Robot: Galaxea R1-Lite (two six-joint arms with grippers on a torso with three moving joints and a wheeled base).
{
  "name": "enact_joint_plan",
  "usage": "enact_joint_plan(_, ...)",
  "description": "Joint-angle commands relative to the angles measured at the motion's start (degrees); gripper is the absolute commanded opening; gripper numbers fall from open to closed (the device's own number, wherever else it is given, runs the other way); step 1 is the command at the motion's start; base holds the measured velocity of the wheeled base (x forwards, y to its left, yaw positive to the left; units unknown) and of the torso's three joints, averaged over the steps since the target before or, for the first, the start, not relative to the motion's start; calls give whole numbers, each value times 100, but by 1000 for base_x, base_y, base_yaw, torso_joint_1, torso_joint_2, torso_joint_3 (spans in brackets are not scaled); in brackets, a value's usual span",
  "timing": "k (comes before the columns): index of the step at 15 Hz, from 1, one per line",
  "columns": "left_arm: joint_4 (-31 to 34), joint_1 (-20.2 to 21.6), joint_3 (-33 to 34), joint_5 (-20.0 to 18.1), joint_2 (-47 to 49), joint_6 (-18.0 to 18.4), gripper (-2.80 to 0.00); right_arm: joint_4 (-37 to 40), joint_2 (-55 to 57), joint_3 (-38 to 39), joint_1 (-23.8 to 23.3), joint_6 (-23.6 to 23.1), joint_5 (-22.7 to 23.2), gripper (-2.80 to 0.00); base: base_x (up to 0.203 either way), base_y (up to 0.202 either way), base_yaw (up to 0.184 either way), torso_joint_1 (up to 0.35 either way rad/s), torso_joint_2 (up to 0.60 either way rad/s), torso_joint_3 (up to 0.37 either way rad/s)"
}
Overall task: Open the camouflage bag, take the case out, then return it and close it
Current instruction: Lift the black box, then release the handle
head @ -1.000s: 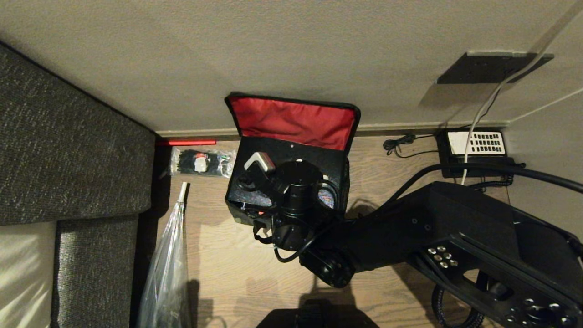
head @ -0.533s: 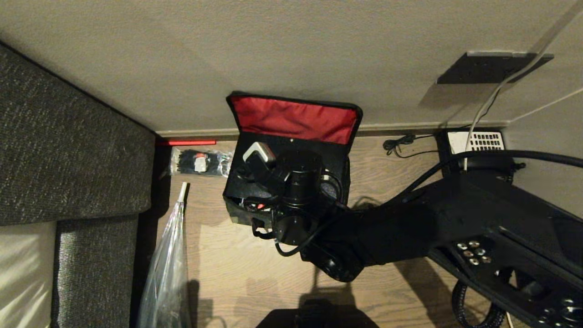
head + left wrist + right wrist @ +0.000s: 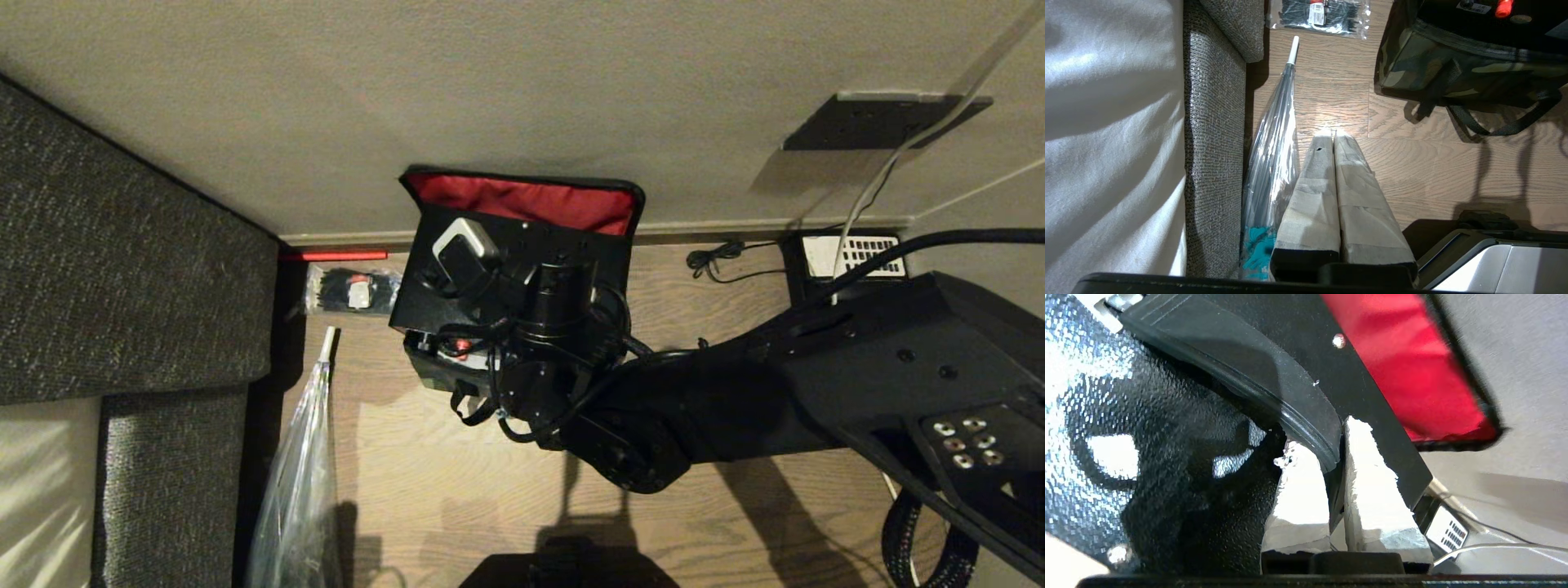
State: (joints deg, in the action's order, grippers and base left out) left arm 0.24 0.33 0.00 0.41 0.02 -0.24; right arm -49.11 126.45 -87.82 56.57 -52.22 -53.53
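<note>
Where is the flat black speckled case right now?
In the head view the flat black speckled case sits centre, above the open camouflage bag and before its red lid lining, with the right gripper clamped on its handle.

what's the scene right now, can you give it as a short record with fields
bag: camouflage bag on the wood floor against the wall, lid open, red lining showing
case: black case lifted partly out of the bag, tilted
right gripper: right gripper shut on the case's handle
left gripper: left gripper shut, holding nothing, over the floor beside the sofa
nearby: packet of black ties left of the bag, telephone to its right, clear umbrella by the sofa
</note>
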Motion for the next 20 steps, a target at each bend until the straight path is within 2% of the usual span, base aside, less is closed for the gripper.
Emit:
enact_joint_plan(1, 2, 2, 18, 3, -11, -2, -280, -20, -76, -2, -6, -25, -26, -280, 0, 0, 0, 0, 0, 0)
enact_joint_plan(6, 2, 2, 18, 3, -11, -2, -280, 447, -604, 362, 3, -86, -17, -280, 0, 0, 0, 0, 0, 0)
enact_joint_plan(12, 2, 2, 18, 3, -11, -2, -280, 601, -1209, 810, 142, -165, -49, -280, 0, 0, 0, 0, 0, 0)
enact_joint_plan(20, 2, 2, 18, 3, -11, -2, -280, 608, -2315, 2311, 186, -113, -83, -280, 0, 0, 0, 0, 0, 0)
